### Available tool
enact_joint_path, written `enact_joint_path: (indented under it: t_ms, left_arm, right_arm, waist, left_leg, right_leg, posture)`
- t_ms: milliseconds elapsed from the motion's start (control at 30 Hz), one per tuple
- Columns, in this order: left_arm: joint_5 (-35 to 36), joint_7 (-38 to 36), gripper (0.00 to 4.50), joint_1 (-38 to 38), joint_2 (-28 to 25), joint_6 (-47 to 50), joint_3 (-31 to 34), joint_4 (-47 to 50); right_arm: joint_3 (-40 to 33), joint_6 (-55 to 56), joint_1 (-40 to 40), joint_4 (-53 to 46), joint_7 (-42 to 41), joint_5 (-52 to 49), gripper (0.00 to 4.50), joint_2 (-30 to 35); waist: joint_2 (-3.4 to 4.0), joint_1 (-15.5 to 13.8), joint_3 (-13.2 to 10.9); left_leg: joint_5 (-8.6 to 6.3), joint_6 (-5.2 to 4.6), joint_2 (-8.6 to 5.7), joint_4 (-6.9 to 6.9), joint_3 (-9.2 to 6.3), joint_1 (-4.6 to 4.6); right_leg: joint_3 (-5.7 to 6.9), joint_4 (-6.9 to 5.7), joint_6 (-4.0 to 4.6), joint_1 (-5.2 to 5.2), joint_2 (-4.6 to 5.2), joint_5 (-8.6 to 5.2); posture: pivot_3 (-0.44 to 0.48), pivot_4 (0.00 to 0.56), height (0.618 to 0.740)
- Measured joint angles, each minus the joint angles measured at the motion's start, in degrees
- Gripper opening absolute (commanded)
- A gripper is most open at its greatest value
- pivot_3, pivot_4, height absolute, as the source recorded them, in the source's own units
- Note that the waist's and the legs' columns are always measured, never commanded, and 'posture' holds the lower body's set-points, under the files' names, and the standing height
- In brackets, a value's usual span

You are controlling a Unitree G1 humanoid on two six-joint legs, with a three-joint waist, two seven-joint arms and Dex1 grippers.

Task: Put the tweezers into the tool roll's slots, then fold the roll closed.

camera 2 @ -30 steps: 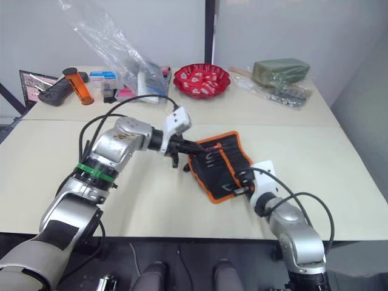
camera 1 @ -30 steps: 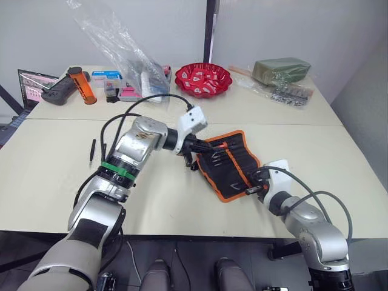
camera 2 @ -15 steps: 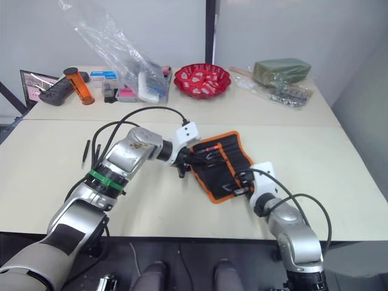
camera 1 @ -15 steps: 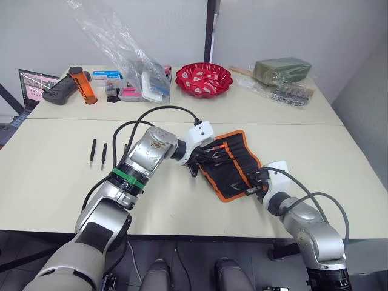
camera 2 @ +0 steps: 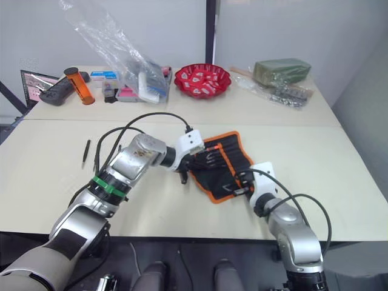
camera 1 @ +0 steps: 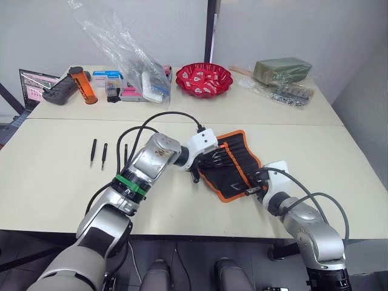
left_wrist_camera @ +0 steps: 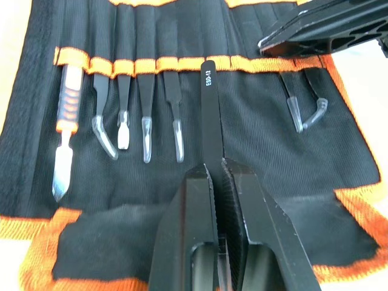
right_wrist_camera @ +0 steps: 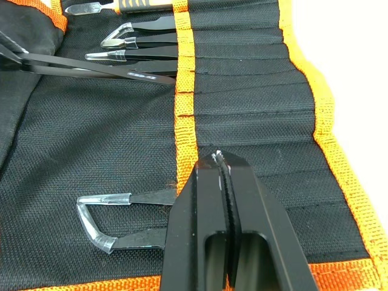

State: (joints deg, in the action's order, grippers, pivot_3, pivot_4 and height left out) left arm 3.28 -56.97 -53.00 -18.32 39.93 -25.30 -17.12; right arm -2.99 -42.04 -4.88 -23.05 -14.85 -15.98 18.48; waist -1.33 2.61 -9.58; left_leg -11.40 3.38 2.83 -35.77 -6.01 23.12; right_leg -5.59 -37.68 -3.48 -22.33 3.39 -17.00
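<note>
The tool roll [camera 1: 235, 162] lies open on the table, black with orange binding. My left gripper [left_wrist_camera: 216, 170] is shut on a black tweezers [left_wrist_camera: 209, 109] whose end touches the orange band over the slots [left_wrist_camera: 159, 63]. Several capped tweezers [left_wrist_camera: 146, 124] and an orange-handled tool [left_wrist_camera: 65, 115] sit in slots beside it, and two more capped tweezers [right_wrist_camera: 121, 221] sit further along. My right gripper [right_wrist_camera: 221, 162] is shut, its tips resting on the roll's fabric by the orange band near the roll's front right edge. Three loose tweezers [camera 1: 103, 155] lie on the table to the left.
Along the back of the table stand a red bowl [camera 1: 203, 79], a clear plastic bag [camera 1: 124, 51] over small boxes, an orange cylinder [camera 1: 82, 85], a black game controller [camera 1: 57, 92] and a green packet [camera 1: 281, 69]. A seam [camera 1: 73, 119] crosses the table.
My left arm has moved right and lower over the roll, bringing the held tweezers to the slots; the loose tweezers behind it now show. The right gripper has stayed put.
</note>
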Motion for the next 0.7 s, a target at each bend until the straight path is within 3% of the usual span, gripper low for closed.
enact_joint_path:
  t_ms: [700]
  left_arm:
    - [-2.77,3.36,0.02,-0.45,4.34,-1.22,0.04,-4.19]
  right_arm:
    - [0.19,0.0,-0.13,0.0,0.25,0.17,0.0,-0.21]
  waist:
    - [0.0,-0.05,0.0]
  left_leg:
    - [0.0,0.0,-0.01,-0.02,0.0,0.01]
  right_leg:
    - [0.0,-0.01,0.0,0.0,0.0,0.0]
  posture:
    - [0.0,0.15,0.735]
